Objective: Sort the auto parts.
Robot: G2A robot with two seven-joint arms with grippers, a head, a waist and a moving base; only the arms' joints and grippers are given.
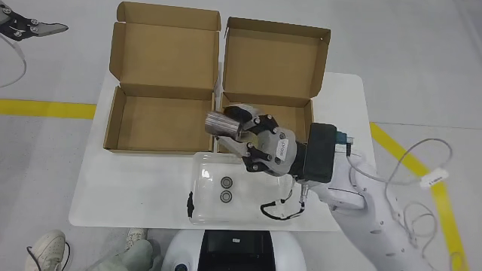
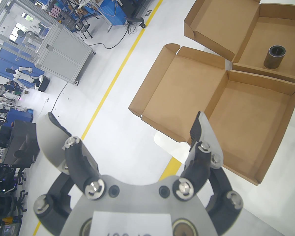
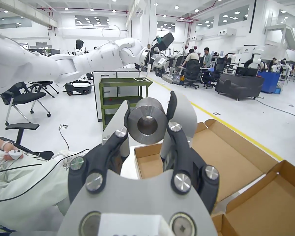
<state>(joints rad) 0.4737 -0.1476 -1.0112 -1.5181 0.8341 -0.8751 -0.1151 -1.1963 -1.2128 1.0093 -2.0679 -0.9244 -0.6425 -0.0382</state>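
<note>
Top view: the camera sits above the arms and faces straight down. The whole white table is in frame from moderate height, its near edge toward the robot. Two open cardboard boxes lie along the far edge.

Left wrist view: the camera is just behind the left gripper, high up, beyond the table's left edge. It tilts down across both boxes and the floor.

Right wrist view: the camera is close behind the right gripper, over the table. It faces almost level past the left edge into the hall. The metal sleeve is very near the lens.

Shared: the boxes appear in all three views.
</note>
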